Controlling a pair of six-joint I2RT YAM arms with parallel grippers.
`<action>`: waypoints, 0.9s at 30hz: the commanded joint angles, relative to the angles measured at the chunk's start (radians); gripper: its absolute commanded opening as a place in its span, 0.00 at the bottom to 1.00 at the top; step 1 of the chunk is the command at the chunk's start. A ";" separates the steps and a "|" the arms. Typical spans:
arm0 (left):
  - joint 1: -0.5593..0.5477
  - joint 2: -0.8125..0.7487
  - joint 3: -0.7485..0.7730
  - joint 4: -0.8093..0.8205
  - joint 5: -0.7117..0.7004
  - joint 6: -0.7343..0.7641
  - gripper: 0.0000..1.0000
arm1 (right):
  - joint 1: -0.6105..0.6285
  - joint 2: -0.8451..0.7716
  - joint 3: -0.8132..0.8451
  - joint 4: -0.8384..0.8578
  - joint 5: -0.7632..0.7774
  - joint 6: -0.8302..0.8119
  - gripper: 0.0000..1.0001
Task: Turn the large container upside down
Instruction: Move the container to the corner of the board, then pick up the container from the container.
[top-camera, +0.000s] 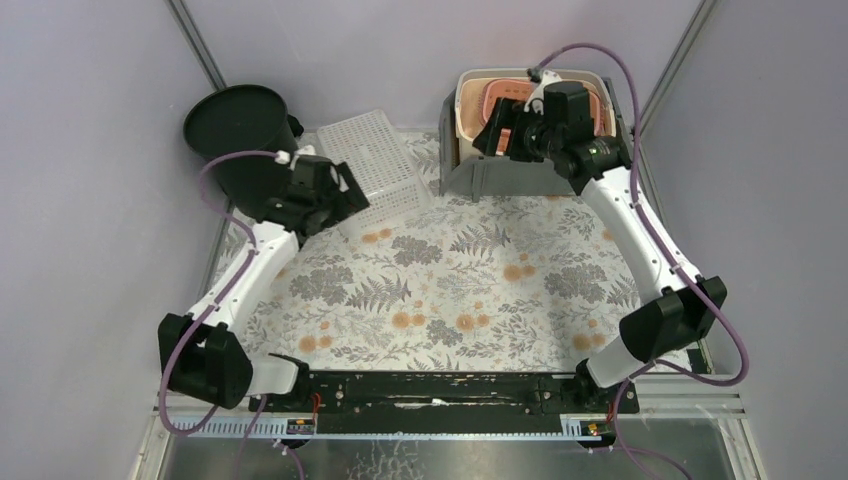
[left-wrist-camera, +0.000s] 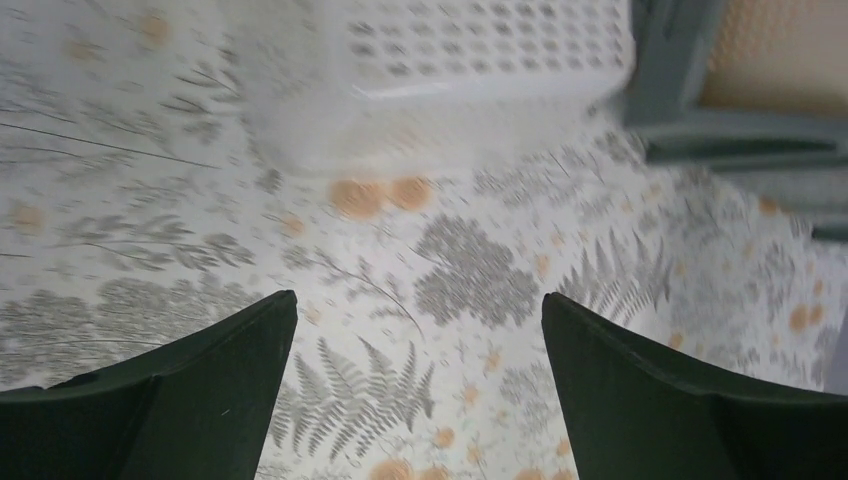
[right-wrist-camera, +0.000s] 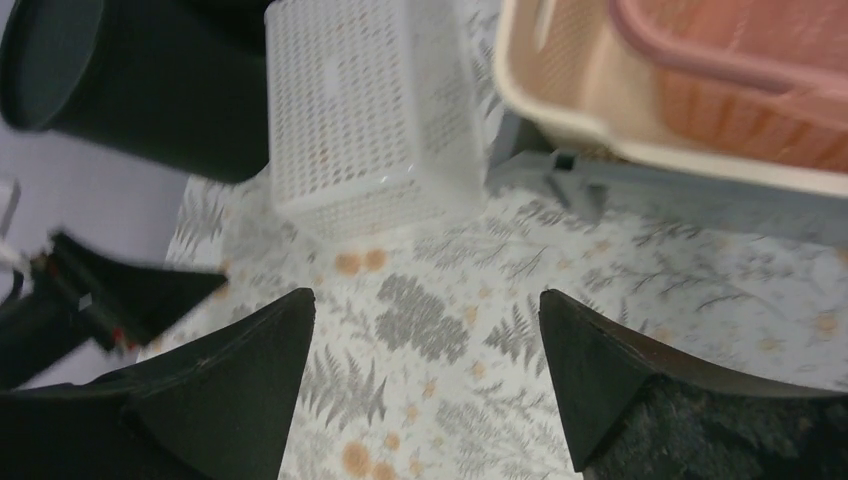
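Grey bin (top-camera: 500, 180), the big one with a beige basket (right-wrist-camera: 560, 90) and pink basket (right-wrist-camera: 740, 90) nested inside, sits just ahead-right of the right gripper (right-wrist-camera: 425, 300), jaws spread, empty. Left gripper (left-wrist-camera: 420, 300) is also gaping, white mesh basket (left-wrist-camera: 450, 50) straight ahead.

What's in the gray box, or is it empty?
Not empty. A beige tub sits in the gray box, and a pink basket lies inside the tub.

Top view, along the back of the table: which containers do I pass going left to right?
Black bucket → white mesh basket → grey bin.
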 joint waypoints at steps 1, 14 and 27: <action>-0.139 0.013 -0.012 -0.008 -0.038 -0.055 1.00 | -0.051 0.084 0.138 -0.049 0.123 -0.055 0.87; -0.252 0.342 0.152 0.050 -0.140 -0.067 0.90 | -0.151 0.391 0.473 -0.135 0.165 -0.132 0.68; -0.086 0.474 0.153 0.100 -0.127 -0.074 0.83 | -0.178 0.549 0.553 -0.124 0.180 -0.210 0.70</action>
